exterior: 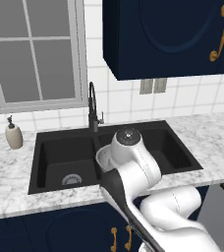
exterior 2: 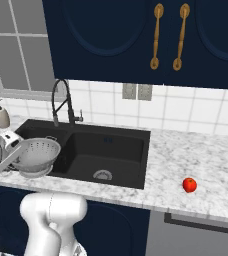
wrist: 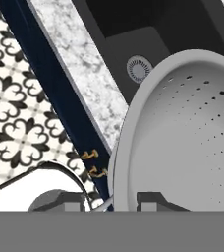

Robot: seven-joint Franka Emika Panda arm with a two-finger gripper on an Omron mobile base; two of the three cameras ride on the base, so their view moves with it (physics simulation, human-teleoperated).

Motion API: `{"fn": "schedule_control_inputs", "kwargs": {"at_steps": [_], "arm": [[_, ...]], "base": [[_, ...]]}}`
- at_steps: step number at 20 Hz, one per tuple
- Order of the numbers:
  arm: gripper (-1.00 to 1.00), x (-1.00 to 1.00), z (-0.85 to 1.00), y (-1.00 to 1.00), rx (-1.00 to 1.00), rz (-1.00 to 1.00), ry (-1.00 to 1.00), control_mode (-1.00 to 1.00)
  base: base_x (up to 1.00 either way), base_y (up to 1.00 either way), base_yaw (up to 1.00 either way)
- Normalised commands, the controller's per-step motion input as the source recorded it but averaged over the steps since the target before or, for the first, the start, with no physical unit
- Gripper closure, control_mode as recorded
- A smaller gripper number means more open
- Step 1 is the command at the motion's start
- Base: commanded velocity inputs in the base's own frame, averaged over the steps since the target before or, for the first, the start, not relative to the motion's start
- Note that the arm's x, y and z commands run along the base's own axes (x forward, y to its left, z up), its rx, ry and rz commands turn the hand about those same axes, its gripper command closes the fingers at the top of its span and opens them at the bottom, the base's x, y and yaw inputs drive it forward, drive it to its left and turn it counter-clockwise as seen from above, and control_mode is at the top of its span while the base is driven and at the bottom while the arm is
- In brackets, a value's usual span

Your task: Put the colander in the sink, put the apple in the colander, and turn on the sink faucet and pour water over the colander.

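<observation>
I am holding the colander [exterior 2: 36, 156] off the tabletop [exterior 2: 196, 160], rim level and bowl upward in the right base view, hanging over the front edge of the sink [exterior 2: 111, 145] above its left basin. My gripper [wrist: 106, 201] is clamped on the colander's rim: in the hand view one finger [wrist: 155, 201] is sitting inside the perforated bowl and the other outside the rim, with the rim running between them. In the left base view my own arm is covering most of the colander [exterior: 104, 156], so just a pale arc of rim is peeking out.

Beyond the colander rim in the hand view, a round silver drain [wrist: 138, 68] is lying on the black basin floor. The sink faucet [exterior 2: 61, 102] is standing behind the sink, farther from me than the colander; I cannot tell how its lever is set.

The apple [exterior 2: 189, 184] is resting on the marble tabletop well apart from my gripper, out past the sink's right basin. A beige soap bottle [exterior: 14, 135] is standing on the tabletop beyond the sink's left end.
</observation>
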Motion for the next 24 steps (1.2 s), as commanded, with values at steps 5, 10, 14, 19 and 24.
{"fn": "schedule_control_inputs", "kwargs": {"at_steps": [5, 10, 14, 19, 24], "arm": [[1.00, 0.04, 0.00, 0.80, 0.00, 0.02, 0.03, -1.00], [1.00, 0.41, 0.00, 0.73, 0.00, 0.00, 0.00, -1.00], [1.00, 0.58, 0.00, 0.46, 0.00, 0.00, 0.00, -1.00], [1.00, 0.62, -0.04, 0.24, 0.00, 0.00, 0.00, -1.00], [1.00, 0.46, -0.31, 0.19, -0.02, 0.00, 0.00, -1.00]], "base": [[0.00, 0.00, 0.00], [0.00, 0.00, 0.00], [0.00, 0.00, 0.00], [0.00, 0.00, 0.00], [0.00, 0.00, 0.00]]}}
